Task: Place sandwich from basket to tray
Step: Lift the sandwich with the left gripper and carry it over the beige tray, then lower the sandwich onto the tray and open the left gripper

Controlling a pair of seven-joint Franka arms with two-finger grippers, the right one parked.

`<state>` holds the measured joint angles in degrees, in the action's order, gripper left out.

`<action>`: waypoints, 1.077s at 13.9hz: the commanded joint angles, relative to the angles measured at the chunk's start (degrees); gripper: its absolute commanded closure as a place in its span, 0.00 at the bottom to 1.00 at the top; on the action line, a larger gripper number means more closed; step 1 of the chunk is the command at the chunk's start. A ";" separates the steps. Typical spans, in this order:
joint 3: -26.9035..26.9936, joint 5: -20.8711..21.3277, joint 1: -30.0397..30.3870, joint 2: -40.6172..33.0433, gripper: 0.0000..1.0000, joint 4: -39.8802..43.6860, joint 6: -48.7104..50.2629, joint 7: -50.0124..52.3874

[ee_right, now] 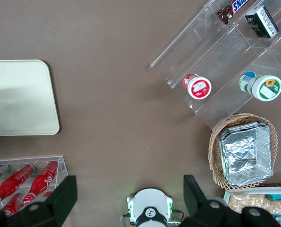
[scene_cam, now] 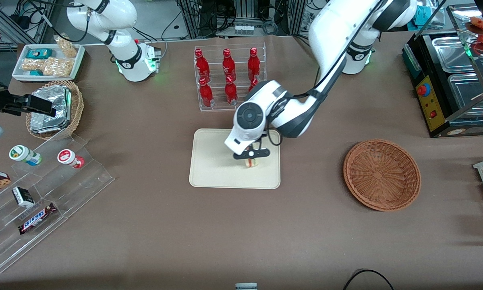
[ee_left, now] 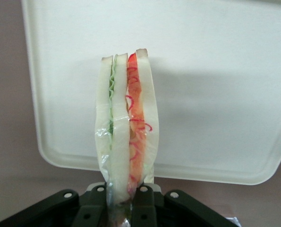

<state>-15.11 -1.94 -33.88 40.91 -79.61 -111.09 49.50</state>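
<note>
My left gripper [scene_cam: 251,158] is over the cream tray [scene_cam: 209,169], shut on the sandwich [scene_cam: 251,162]. In the left wrist view the sandwich [ee_left: 127,127] is a white bread wedge with green and red-orange layers in clear wrap, clamped between my two black fingers [ee_left: 143,208], with the tray [ee_left: 216,94] close beneath it. I cannot tell whether the sandwich touches the tray. The reddish-brown wicker basket [scene_cam: 381,174] stands empty toward the working arm's end of the table.
A clear rack of red bottles [scene_cam: 227,78] stands just farther from the front camera than the tray. Toward the parked arm's end are a light-tan basket with foil packets [scene_cam: 56,108], a clear stepped shelf with snacks [scene_cam: 44,193] and a white snack tray [scene_cam: 48,60]. A black food warmer [scene_cam: 455,80] stands near the basket.
</note>
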 commanded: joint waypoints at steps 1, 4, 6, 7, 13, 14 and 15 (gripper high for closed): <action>0.69 1.57 -2.51 3.82 0.78 4.99 0.53 -1.67; 0.69 2.11 -3.03 4.44 0.88 5.25 -0.27 -3.18; 0.69 4.38 -4.09 4.97 0.88 5.16 -0.79 -3.18; 0.69 4.92 -4.09 5.06 0.88 5.16 -0.80 -3.09; 0.69 5.36 -5.41 5.93 0.86 4.72 -3.60 -2.65; 0.78 5.45 -5.50 6.02 0.86 4.55 -4.65 -2.65; 0.78 5.89 -5.59 6.02 0.85 4.46 -4.66 -2.74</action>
<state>-15.05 2.92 -38.35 46.24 -76.18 -115.10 46.74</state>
